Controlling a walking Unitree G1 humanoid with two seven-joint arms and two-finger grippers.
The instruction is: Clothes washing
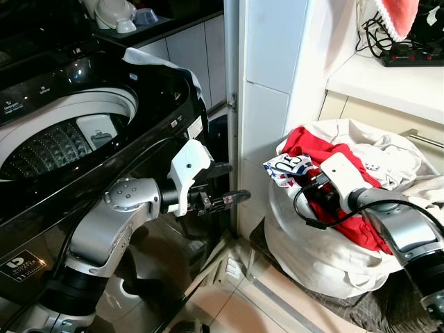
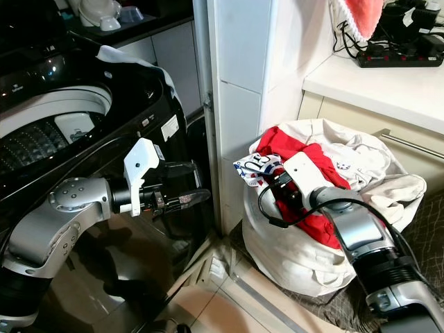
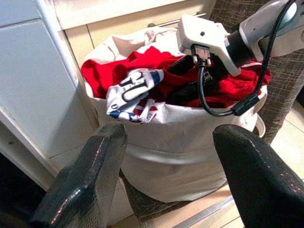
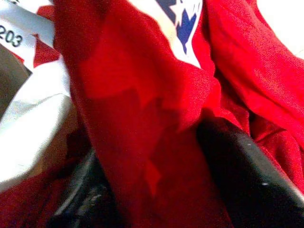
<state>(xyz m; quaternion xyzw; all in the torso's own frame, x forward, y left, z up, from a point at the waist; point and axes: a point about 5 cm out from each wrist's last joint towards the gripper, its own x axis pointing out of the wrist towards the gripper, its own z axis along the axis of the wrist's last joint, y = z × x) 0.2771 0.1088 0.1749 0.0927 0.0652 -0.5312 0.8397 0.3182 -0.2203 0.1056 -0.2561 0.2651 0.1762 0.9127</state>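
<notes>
The left arm (image 1: 104,229) bends low in front, its left gripper (image 1: 225,186) hanging with jaws wide and empty between the washing machine (image 1: 69,139) and the white laundry bag (image 1: 312,243). The machine stands on the robot's left, lid up and drum open; the bag sits on a dark cloth-covered support to the right, below a bench (image 1: 395,83) that carries a power strip (image 1: 413,54). The right gripper (image 4: 156,175) is buried in the bag's top, jaws straddling a fold of red garment (image 1: 347,208); whether they have closed on it I cannot tell. A printed white cloth (image 1: 288,168) lies just beside. The coming lift must carry leftward past the white cabinet edge (image 1: 267,104).
</notes>
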